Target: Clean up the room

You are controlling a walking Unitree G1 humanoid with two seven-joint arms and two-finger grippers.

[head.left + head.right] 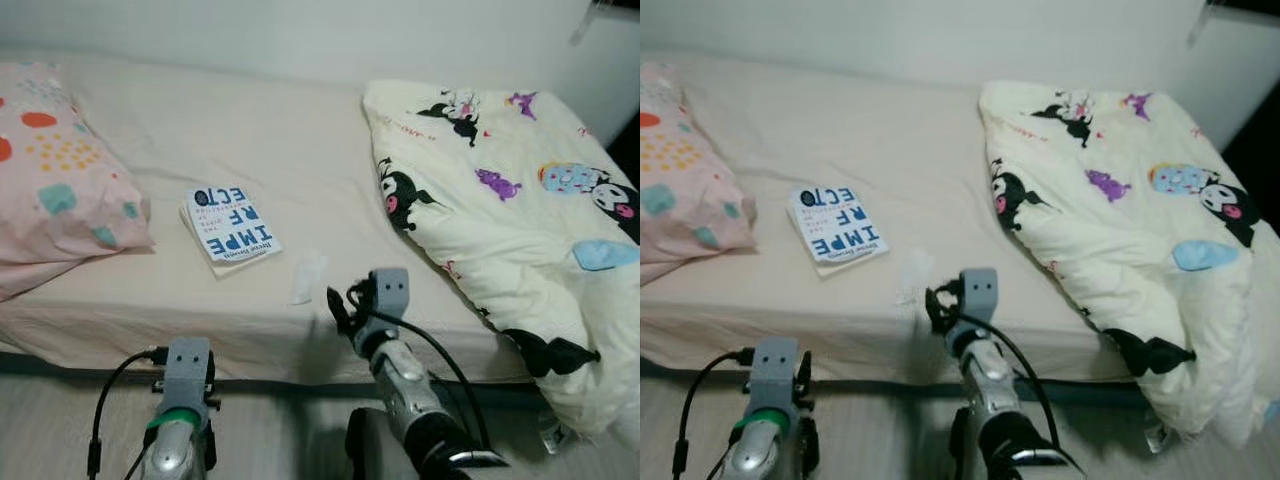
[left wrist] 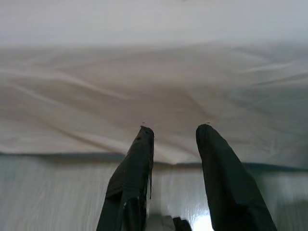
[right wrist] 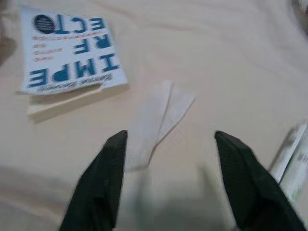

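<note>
The right gripper (image 3: pixel 168 139) hangs above the bed sheet (image 1: pixel 250 150) with fingers spread wide, nothing between them and the tissue (image 1: pixel 306 277) just ahead at 12 o'clock. The book (image 1: pixel 229 228) lies close at 10 o'clock of the tissue; the pillow (image 1: pixel 60 170) further out at 9. The heaped duvet (image 1: pixel 500 210) walls off 2 to 4 o'clock. Bare sheet lies open toward 12.

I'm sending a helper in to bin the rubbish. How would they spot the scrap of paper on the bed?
On the bed, look along the near edge between the pink pillow and the cartoon-print duvet. Just right of the blue-and-white book lies a small white folded tissue, blank and pale against the cream sheet.
</note>
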